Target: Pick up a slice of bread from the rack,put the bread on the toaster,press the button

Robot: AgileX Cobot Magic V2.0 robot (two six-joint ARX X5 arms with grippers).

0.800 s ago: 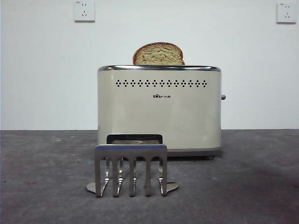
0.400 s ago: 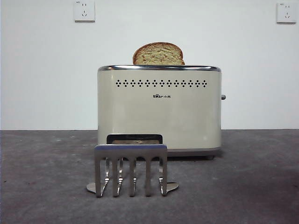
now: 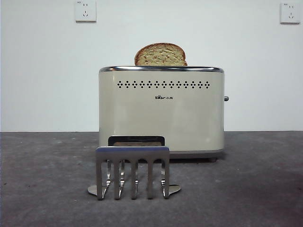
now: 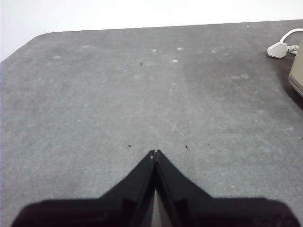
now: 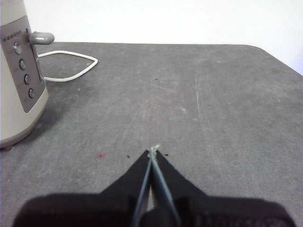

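Table (image 3: 265, 189) grey, speckled; white wall (image 3: 47, 71), two sockets (image 3: 85, 11); both grippers' jaws together.

1. The left gripper (image 4: 155, 152) has two matte black jaws. Each narrows to a sharp tip from a broad, dark base.
2. The right gripper (image 5: 153, 152) has the same black wedge form, with a thin pale line along each jaw's inner edge.
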